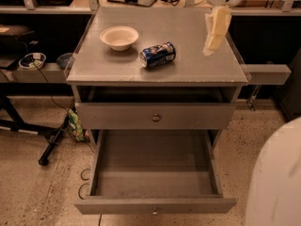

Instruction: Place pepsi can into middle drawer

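Note:
The pepsi can (157, 54), dark blue with silver ends, lies on its side near the middle of the grey cabinet top (188, 67). The middle drawer (155, 206) is pulled out below, and its tray holds nothing. My gripper (210, 45), cream-coloured, hangs over the right side of the cabinet top. It is to the right of the can and apart from it, with nothing seen in it.
A cream-white bowl (119, 37) stands left of the can. Above the open drawer sits a shut drawer front with a knob (156, 117). A white rounded robot part (277, 178) fills the bottom right corner. Cables and a stand leg (51, 142) lie on the floor at left.

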Available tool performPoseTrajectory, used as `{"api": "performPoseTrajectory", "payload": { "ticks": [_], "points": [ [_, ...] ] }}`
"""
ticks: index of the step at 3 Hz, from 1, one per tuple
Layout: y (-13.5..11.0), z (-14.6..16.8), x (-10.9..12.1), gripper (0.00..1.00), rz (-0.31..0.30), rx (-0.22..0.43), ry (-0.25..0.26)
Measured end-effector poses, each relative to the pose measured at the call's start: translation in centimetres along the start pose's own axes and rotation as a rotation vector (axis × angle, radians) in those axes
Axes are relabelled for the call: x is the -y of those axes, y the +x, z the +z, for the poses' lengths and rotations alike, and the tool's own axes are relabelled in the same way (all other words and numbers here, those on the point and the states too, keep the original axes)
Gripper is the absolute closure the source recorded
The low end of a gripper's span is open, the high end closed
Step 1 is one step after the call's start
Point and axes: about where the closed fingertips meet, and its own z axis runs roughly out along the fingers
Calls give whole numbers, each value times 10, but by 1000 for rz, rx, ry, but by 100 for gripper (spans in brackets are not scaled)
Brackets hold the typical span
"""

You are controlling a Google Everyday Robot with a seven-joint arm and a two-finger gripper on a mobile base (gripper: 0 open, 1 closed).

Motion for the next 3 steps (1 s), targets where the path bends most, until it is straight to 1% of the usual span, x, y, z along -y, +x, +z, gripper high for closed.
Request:
{"api": "performPoseTrajectory", "payload": {
  "ticks": [1, 2, 3],
  "points": [
    [2, 4, 14, 0, -2, 10, 35],
    [5, 12, 36, 0, -18, 31, 78],
    [4, 27, 56, 0, -26, 42, 82]
  ]
}}
